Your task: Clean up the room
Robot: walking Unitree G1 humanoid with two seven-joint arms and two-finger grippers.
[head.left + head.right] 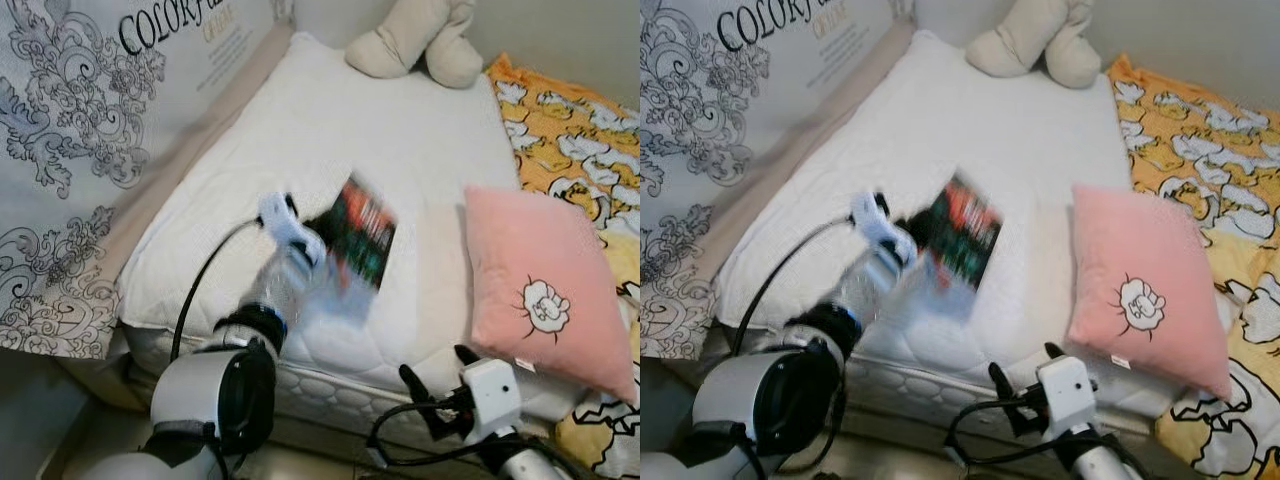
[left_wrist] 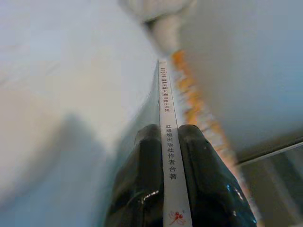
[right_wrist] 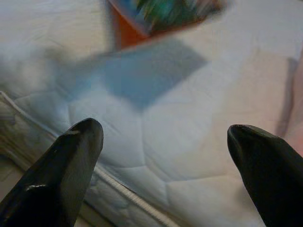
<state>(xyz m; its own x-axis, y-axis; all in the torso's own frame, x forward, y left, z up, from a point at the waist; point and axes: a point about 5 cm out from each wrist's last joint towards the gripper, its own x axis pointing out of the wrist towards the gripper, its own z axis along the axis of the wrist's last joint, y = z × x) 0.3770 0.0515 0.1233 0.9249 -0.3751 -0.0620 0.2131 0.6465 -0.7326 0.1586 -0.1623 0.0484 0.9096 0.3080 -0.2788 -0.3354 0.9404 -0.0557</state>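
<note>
left pincer [image 2: 169, 156] grips book [image 1: 360, 235] above white mattress [image 1: 400, 140] | right pincer [image 3: 163, 156] spread wide at mattress edge

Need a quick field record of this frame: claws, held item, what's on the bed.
left claw: shut on the book, fingers either side of its spine, raised over the mattress
book: dark cover with red and green, blurred, held above the mattress, shadow beneath it
right claw: open, low by the mattress front edge, holding nothing
mattress: white, quilted
pink pillow: on the mattress, robot's right
plush toy: beige, far end
</note>
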